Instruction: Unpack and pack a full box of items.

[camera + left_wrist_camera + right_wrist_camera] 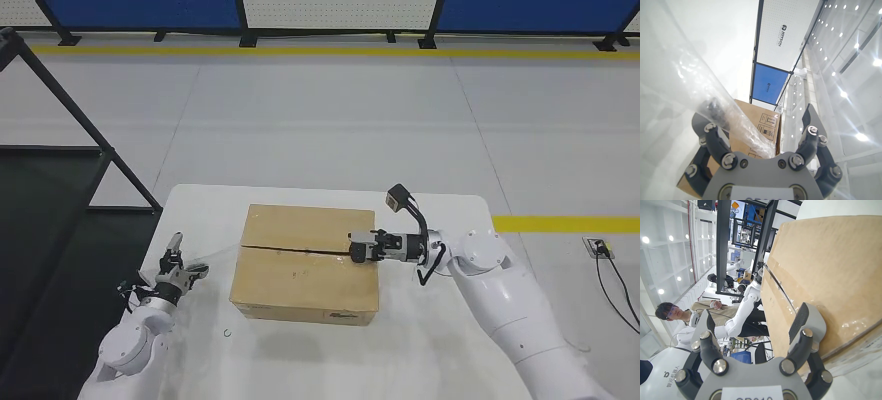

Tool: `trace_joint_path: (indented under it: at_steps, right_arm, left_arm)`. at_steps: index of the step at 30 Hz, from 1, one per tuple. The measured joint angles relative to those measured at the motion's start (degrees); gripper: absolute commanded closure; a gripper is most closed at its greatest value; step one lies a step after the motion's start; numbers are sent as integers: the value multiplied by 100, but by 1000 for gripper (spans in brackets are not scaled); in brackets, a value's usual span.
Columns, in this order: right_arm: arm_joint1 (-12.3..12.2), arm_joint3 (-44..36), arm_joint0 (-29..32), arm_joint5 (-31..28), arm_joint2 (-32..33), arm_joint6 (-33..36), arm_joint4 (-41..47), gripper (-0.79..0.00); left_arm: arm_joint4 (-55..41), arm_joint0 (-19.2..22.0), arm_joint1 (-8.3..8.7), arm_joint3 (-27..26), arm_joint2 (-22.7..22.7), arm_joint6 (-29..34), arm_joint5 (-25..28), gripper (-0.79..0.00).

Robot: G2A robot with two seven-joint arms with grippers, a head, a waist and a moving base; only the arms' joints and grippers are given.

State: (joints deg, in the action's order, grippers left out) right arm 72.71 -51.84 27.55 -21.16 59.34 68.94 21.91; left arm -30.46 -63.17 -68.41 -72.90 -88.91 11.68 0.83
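the right gripper [358, 247] sits at the near end of the cardboard box [305, 275], jaws spread wide and holding nothing. one finger pad [800, 317] rests on the box top right where the slit seam [780, 289] ends. from this pincer the seam's long axis runs straight ahead, away across the lid toward the left gripper [185, 258]. that one stands beyond the box's far end, apart from the cardboard. it is open too, with a crumpled strip of clear tape [738, 121] draped over one finger and trailing back to the box.

the right arm is plainly the nearer to the flaps, so lifting one looks like its job. the box's end edge lies just beneath the right pincer. bare white table [430, 340] lies behind it and to both sides, which looks like room enough for a flap to swing outward.
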Motion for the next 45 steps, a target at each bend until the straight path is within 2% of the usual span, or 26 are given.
trace_joint_path:
  at_steps: [8, 16, 29, 35, 45]
  right_arm:
    - [-35, -127, 90, 28, 49, -19, -43, -785]
    - [-54, -207, 160, 40, 68, -40, -52, -785]
    - [-116, -371, 292, 42, 183, -60, -61, -785]
    - [-140, -457, 344, 69, 219, -77, -74, -785]
    - [-153, -452, 344, 78, 214, -63, -63, -785]
  left_arm:
    - [-371, 188, -58, 56, -61, -152, 424, -785]
    - [-626, 313, -72, 8, -165, 29, 539, -785]
    - [-366, 857, -94, 533, 56, 124, 78, -785]
    - [-234, 922, -113, 693, 213, 253, -53, -785]
    - [-337, 1080, -151, 754, 210, 184, 238, -785]
